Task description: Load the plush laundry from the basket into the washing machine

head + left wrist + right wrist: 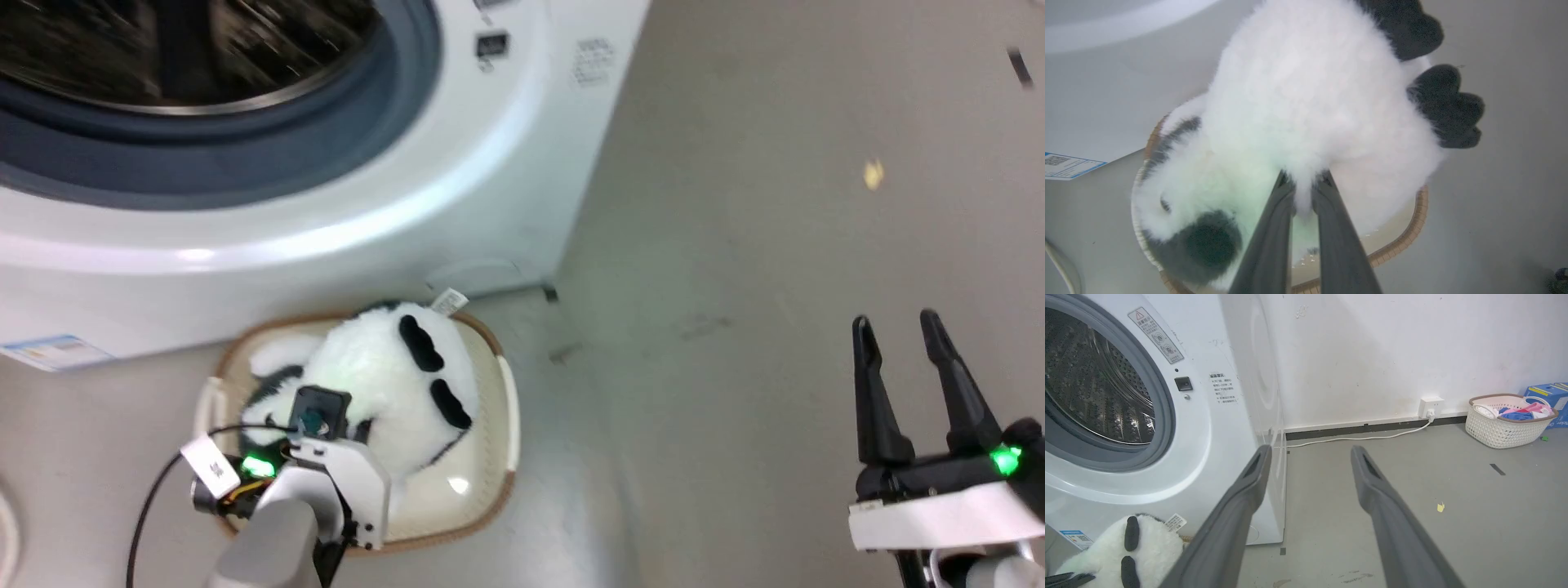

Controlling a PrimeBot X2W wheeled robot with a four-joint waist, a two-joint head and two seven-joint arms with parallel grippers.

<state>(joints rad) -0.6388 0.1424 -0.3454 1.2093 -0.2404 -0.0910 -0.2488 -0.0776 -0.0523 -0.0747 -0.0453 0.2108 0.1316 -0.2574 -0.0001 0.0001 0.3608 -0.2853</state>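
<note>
The fluffy white panda plush [384,384] with black limbs fills the small cream basket [494,425] on the floor, right below the washing machine [343,229]. The washer's grey gasket and steel drum [1090,384] stand open. In the left wrist view my left gripper [1302,181] is shut on a tuft of the plush's white fur [1306,102], above the basket's brown rim [1404,237]. My right gripper [898,327] hovers open over bare floor at the lower right, well apart from the basket, its fingers [1372,477] spread with nothing between them.
A second cream basket [1506,420] with coloured clothes stands by the far wall beside a blue box [1549,396]. A white cable [1363,437] runs along the wall from a socket. A yellow scrap [873,174] lies on the grey floor.
</note>
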